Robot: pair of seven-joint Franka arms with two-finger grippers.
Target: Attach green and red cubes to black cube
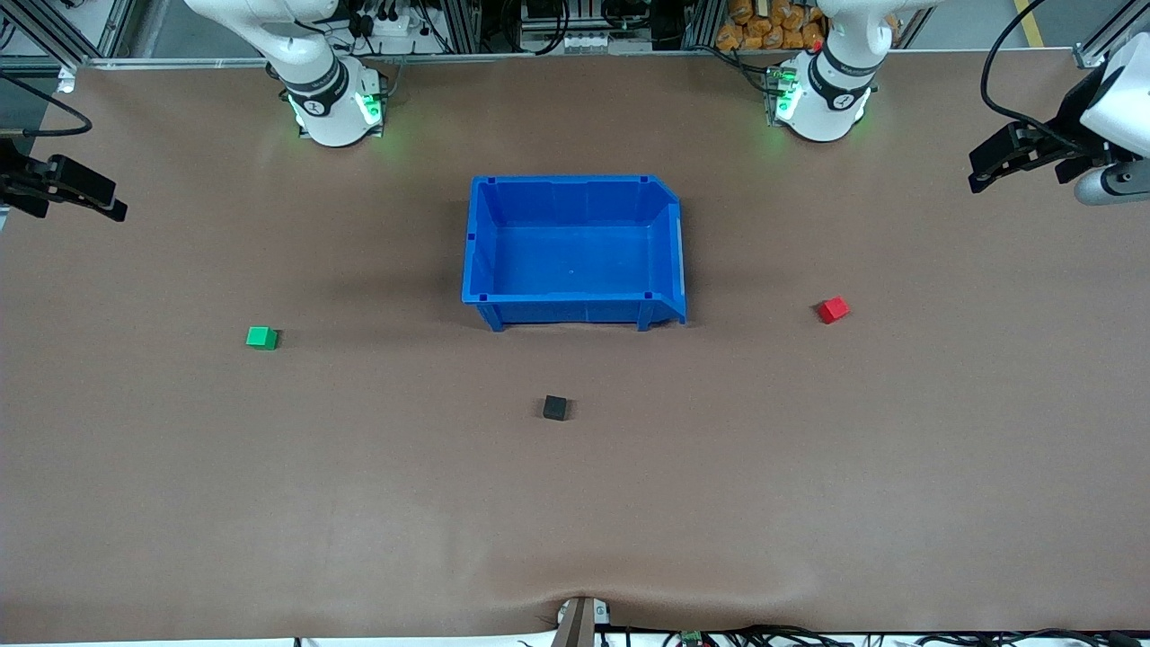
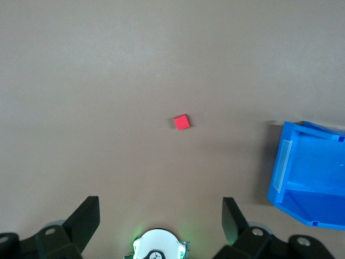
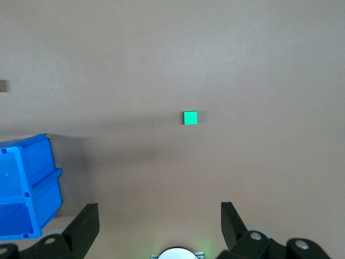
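Three small cubes lie apart on the brown table. The green cube point(image 1: 261, 337) point(image 3: 190, 117) is toward the right arm's end and the red cube point(image 1: 833, 310) point(image 2: 182, 122) is toward the left arm's end. The black cube point(image 1: 555, 408) sits between them, nearer the front camera than the bin. My left gripper point(image 1: 981, 176) point(image 2: 160, 208) hangs open and empty high above the table's edge at its end. My right gripper point(image 1: 112, 205) point(image 3: 160, 213) hangs open and empty above the other end. Neither touches a cube.
An empty blue bin point(image 1: 566, 310) point(image 2: 280, 172) point(image 3: 43, 172) stands mid-table between the arm bases and the black cube. The arm bases point(image 1: 334, 108) point(image 1: 822, 99) stand along the table's edge farthest from the front camera. Bare brown mat surrounds each cube.
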